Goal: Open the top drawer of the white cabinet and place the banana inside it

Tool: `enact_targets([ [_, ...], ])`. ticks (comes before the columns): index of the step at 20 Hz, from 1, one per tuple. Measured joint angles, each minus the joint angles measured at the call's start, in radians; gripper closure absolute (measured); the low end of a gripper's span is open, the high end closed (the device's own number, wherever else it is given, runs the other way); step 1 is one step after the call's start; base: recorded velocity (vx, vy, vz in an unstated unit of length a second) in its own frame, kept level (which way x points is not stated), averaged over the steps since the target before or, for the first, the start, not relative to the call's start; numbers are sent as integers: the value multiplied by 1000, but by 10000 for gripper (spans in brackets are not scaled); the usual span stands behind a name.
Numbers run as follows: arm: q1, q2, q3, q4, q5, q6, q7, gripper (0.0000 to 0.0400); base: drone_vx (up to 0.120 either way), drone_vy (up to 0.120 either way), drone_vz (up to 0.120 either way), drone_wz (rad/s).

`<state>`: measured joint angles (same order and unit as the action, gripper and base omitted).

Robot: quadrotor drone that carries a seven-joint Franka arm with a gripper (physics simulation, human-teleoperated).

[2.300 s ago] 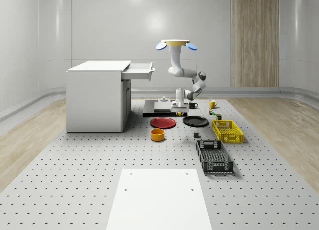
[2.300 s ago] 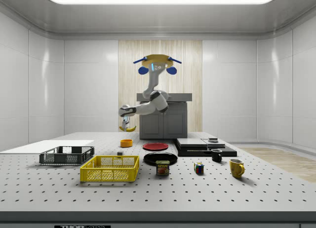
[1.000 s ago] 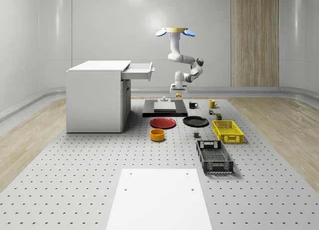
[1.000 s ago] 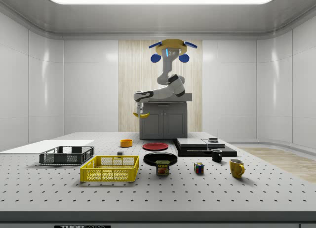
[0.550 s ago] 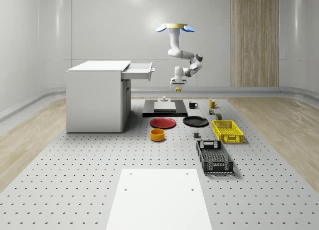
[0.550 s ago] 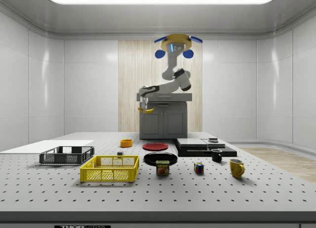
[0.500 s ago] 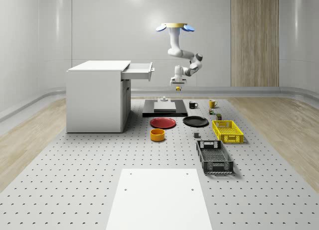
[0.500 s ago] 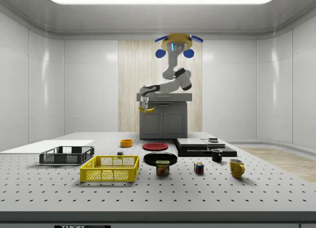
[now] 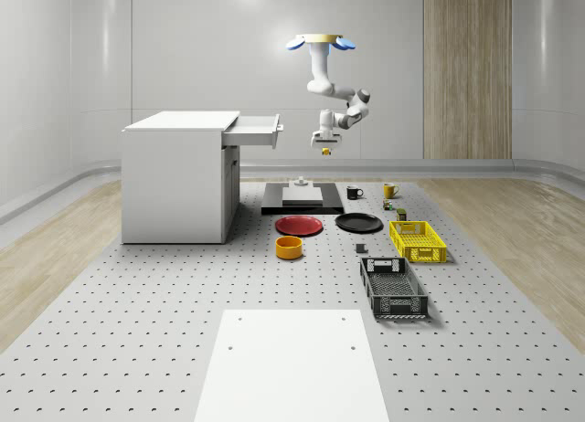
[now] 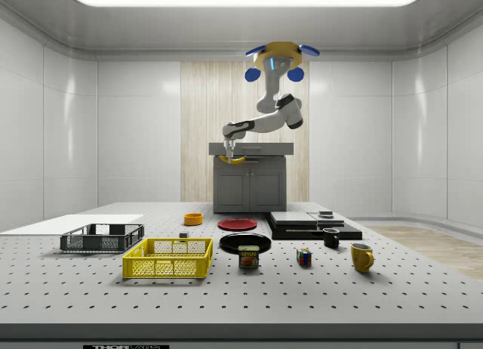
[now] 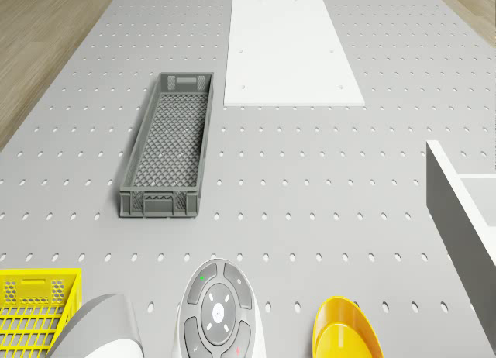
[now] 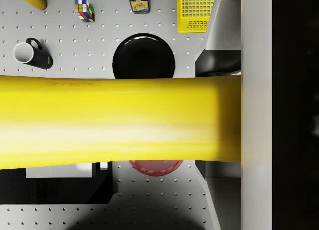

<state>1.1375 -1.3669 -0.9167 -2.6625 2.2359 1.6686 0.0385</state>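
Hovering right of the open top drawer, the gripper grips the light, soft banana mid-length.

The perforated table bears a white cabinet and crates.

The curved yellow banana hangs in mid-air, lying roughly level with its ends curling upward in the side view, well above the perforated grey table. It sits beside the open top drawer, off the drawer's front, at about the same height as it. The boxy white cabinet stands near the table's far left corner in the whole-scene view, its white top drawer pulled out toward that view's right. In the wrist view the banana stretches broadly across, smooth and bright yellow.
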Motion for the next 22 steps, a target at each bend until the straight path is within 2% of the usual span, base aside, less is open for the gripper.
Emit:
enact_targets([
  [22,-8,10,2,-1,6,-10,6,208,-120,-2,120,0],
])
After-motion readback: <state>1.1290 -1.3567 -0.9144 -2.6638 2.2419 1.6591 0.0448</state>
